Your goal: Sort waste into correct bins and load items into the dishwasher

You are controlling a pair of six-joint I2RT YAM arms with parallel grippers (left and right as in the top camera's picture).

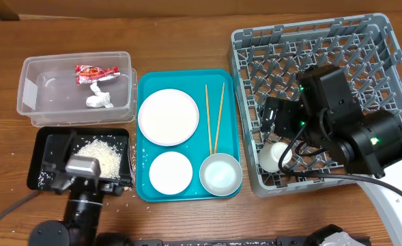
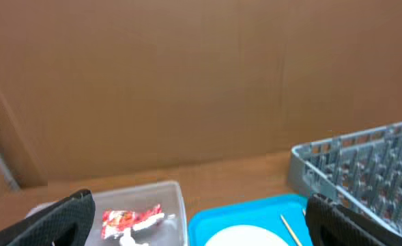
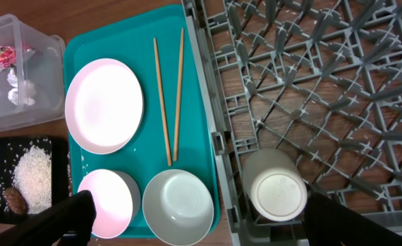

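The red sachet (image 1: 97, 72) and white napkin (image 1: 99, 97) lie in the clear tub (image 1: 30, 68). Rice (image 1: 99, 154) and a brown scrap (image 3: 13, 198) lie in the black tray (image 1: 37, 160). The teal tray (image 1: 142, 191) holds the white plate (image 1: 168, 117), two bowls (image 1: 170, 172) (image 1: 220, 174) and the chopsticks (image 1: 214, 117). The white cup (image 1: 276, 156) sits base-up in the grey rack (image 1: 385, 41), at its near left corner. My right gripper (image 3: 204, 219) is open and empty above the rack's left wall. My left gripper (image 2: 201, 219) is open and empty over the black tray.
A few rice grains (image 1: 134, 160) lie on the wooden table beside the black tray. A brown cardboard wall (image 2: 201, 82) stands behind the table. My right arm (image 1: 364, 140) hangs over the rack's near half. The sachet also shows in the left wrist view (image 2: 129, 219).
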